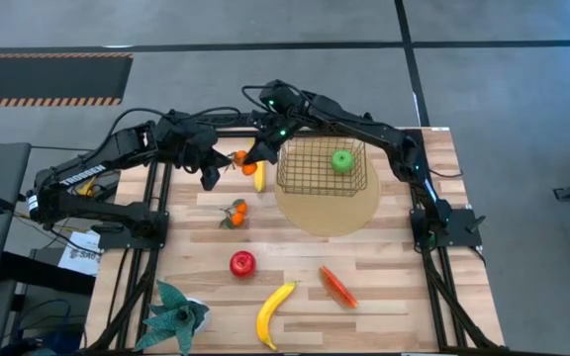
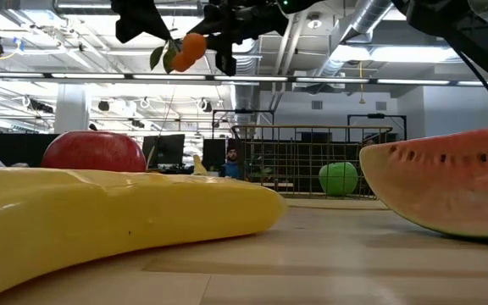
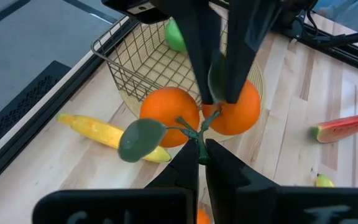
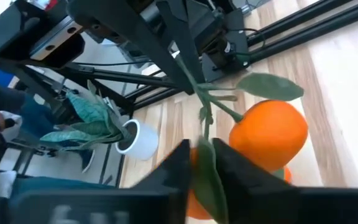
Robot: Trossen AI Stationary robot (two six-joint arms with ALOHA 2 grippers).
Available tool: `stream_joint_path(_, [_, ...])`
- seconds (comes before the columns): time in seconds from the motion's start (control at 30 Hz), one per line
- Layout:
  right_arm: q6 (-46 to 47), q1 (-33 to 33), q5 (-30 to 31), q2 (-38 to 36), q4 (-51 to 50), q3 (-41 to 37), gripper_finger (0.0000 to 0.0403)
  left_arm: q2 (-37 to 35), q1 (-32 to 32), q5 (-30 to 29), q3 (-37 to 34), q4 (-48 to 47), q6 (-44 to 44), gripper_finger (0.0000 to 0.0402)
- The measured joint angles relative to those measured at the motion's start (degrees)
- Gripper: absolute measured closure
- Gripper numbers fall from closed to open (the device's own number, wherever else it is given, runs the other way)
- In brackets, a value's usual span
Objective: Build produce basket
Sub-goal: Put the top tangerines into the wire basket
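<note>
The left pincer (image 3: 201,152) gripped the orange cluster (image 1: 238,158) by its thin stem, the right pincer closing on it, aloft beside the basket (image 1: 322,166). It looked light and rigid; the stem seemed the surest hold, though it might swing.

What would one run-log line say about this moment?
left gripper: shut on orange cluster, lifted | right gripper: closing on same cluster | basket: holds green apple

Your high view looks down at a slant on the whole desk (image 1: 384,287). Your low view sits at desk height, close behind a banana (image 2: 117,216). Both wrist views crowd the orange cluster (image 3: 197,112), which the high view shares.
</note>
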Motion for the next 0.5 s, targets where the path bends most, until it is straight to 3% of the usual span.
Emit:
stream_joint_path(0.1, [-0.2,0.0,0.0,0.0,0.0,0.0,0.0389,0.0,0.0,0.0,0.0,0.0,0.0,0.0401])
stream_joint_path(0.3, [-0.1,0.0,1.7,-0.1,-0.2,0.0,0.0398,0.0,0.0,-2.7,0.0,1.5,0.2,0.039])
stream_joint_path(0.5, [-0.5,0.0,3.8,-0.1,-1.4,0.0,0.04,0.0,0.0,-3.3,0.0,6.0,3.7,0.0318])
